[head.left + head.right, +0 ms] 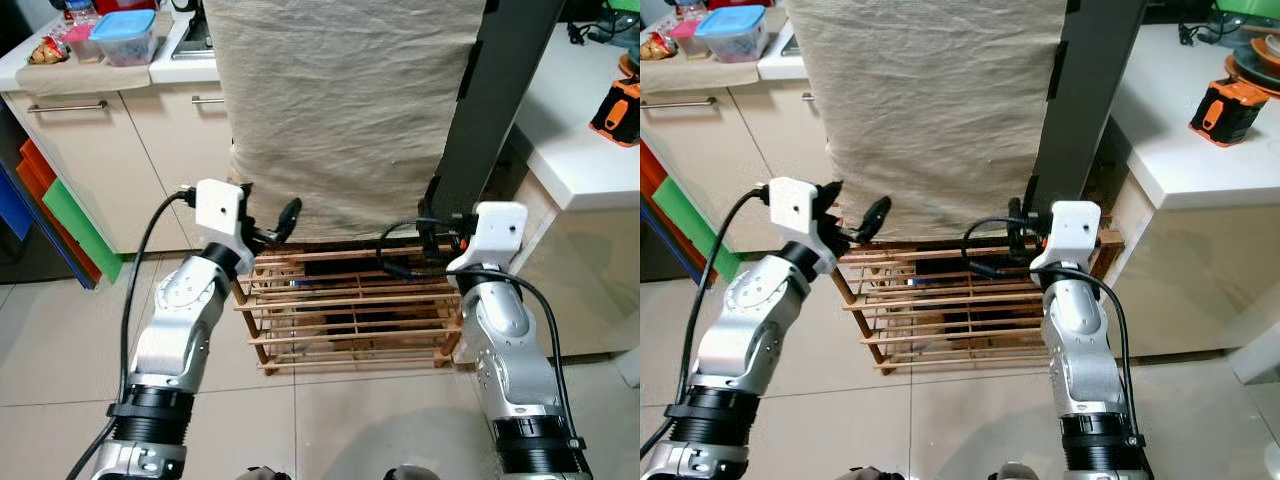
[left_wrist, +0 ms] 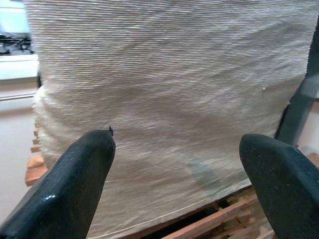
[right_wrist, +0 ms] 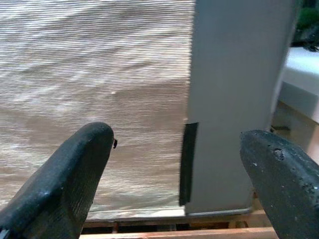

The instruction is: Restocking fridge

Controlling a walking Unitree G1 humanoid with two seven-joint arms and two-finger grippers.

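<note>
1. Looking down from the robot's head: a tall fridge (image 1: 500,110) with a dark grey side stands straight ahead, and a beige wrinkled cloth (image 1: 340,110) hangs over most of its front.
2. Fridge and cloth rest on a low wooden slatted rack (image 1: 350,315) that stands on a pale tiled floor (image 1: 60,340).
3. Left gripper (image 1: 275,228) is raised in front of the cloth's lower left corner, just above the rack's left end. Its two black fingers are spread apart and hold nothing; the left wrist view shows them wide, with cloth (image 2: 169,99) between and beyond them.
4. Right gripper (image 3: 179,174) is raised near the fridge's lower right corner, above the rack's right end. Its fingers are also spread and empty; between them the right wrist view shows the line where the cloth's edge meets the grey fridge side (image 3: 239,99).
5. On the left, a white counter (image 1: 25,70) over cream cabinets carries a blue-lidded plastic container (image 1: 125,35) and some snack packets.
6. Coloured panels (image 1: 70,225), green, orange and blue, lean against the left cabinet.
7. On the right, a white table (image 1: 590,140) bears an orange and black tool (image 1: 618,112).
</note>
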